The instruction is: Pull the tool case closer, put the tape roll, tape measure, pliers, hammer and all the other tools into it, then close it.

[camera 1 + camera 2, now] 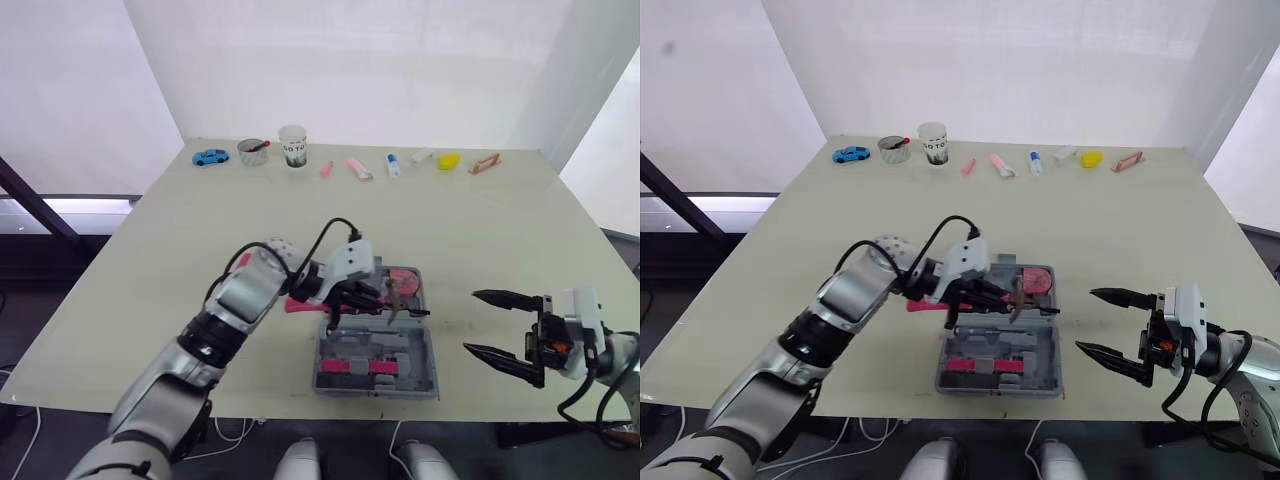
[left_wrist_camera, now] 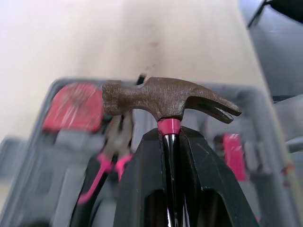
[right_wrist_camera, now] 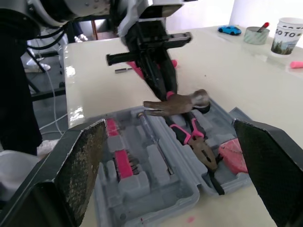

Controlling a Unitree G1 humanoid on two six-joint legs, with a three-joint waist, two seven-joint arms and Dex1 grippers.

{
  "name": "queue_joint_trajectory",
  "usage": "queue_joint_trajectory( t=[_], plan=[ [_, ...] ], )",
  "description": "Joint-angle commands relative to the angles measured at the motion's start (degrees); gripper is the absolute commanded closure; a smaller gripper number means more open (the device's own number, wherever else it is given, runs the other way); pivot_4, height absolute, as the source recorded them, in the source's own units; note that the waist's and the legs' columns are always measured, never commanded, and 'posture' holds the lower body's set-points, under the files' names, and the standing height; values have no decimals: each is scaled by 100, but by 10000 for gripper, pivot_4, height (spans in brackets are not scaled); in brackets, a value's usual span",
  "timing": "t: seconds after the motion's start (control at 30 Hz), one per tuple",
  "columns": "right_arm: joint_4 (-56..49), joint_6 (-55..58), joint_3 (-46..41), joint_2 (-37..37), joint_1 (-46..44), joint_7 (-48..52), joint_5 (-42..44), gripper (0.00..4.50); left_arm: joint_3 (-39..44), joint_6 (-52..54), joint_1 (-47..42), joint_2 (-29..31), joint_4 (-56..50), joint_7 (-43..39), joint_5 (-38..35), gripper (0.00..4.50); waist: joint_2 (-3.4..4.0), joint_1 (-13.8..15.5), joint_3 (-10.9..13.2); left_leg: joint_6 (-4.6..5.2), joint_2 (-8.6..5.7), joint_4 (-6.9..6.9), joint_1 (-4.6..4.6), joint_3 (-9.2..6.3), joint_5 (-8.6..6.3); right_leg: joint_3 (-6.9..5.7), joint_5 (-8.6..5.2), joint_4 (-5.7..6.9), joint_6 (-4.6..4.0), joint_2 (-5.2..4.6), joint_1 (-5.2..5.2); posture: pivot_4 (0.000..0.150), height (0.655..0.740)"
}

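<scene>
The grey tool case [image 1: 430, 352] lies open near the table's front edge. My left gripper [image 1: 372, 297] is shut on the hammer [image 2: 165, 97] just under its rusty head, holding it low over the case's far half; the pink handle end [image 1: 296, 305] sticks out to the left. Inside that half lie pink-handled pliers [image 3: 199, 144] and a red tape measure [image 1: 405, 280]. Pink-trimmed tools [image 1: 355, 366] sit in the near half. My right gripper [image 1: 500, 325] hovers open to the right of the case, holding nothing.
Along the table's far edge stand a blue toy car [image 1: 210, 157], a small round container with a red-tipped stick [image 1: 253, 152], a white cup [image 1: 292, 146], pink items [image 1: 359, 168], a glue stick [image 1: 393, 165], a yellow object [image 1: 449, 160] and a copper clip [image 1: 484, 164].
</scene>
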Motion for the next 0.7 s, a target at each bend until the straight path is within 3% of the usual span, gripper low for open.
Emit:
queue_joint_trajectory(
  t=[0.03,0.4,0.7],
  plan=[
    [115,-181,-263,-134,45,257,92,0,-266,-39,-253,-233,279,13,243,44432,0,-16,0,0,0,0,1,0,0,1,0,0,0,0,0,1500,7400],
    [661,-445,-215,-281,-140,535,-67,0,-991,795,-706,-1020,437,76,611,44432,1,-6,1,1,-1,1,1,-2,0,3,-1,1,0,3,0,1500,7400],
    [776,-508,-164,-248,-227,574,-132,0,-1579,1142,-444,-1045,73,329,984,44432,7,-18,1,1,0,1,4,-6,0,5,-1,6,-1,6,-1,1500,7400]
  ],
)
